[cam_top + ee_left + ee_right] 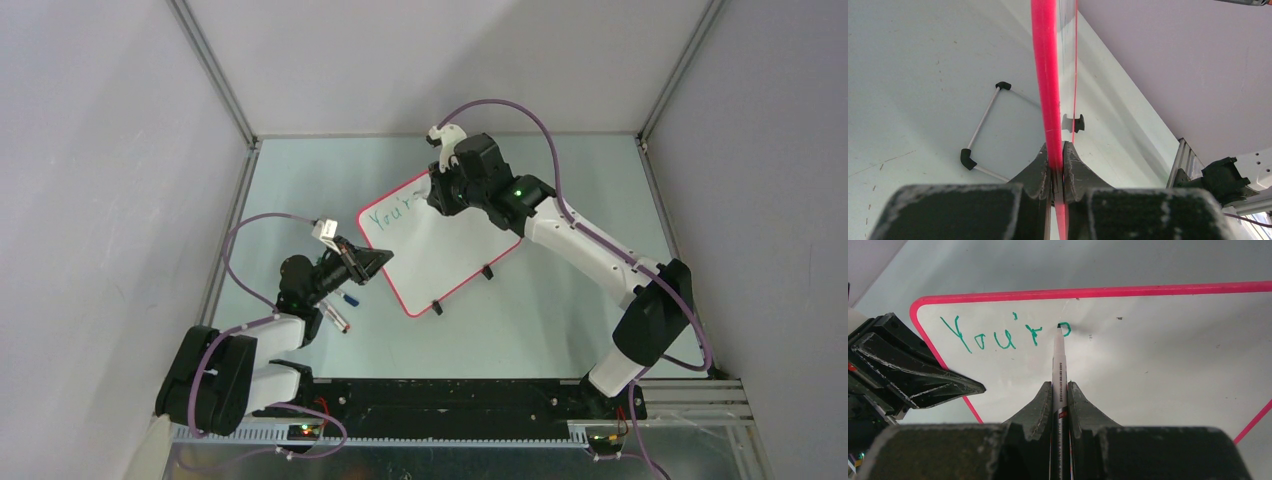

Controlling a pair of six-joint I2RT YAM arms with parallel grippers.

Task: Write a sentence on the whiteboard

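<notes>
The whiteboard (440, 245), glossy white with a red-pink rim and two black clip feet, lies tilted mid-table. Green writing "You'r" runs along its upper left (998, 335). My left gripper (372, 262) is shut on the board's left rim, seen edge-on in the left wrist view (1048, 100). My right gripper (440, 195) is shut on a white marker (1058, 370). The marker tip touches the board (1148, 365) at a partly drawn green letter just right of the "r".
A blue-capped pen (351, 297) and another marker (338, 318) lie on the table left of the board. A white wire stand with black corners (980, 130) props the whiteboard from behind. Grey walls enclose the cell; a metal rail (450, 395) runs along the near edge.
</notes>
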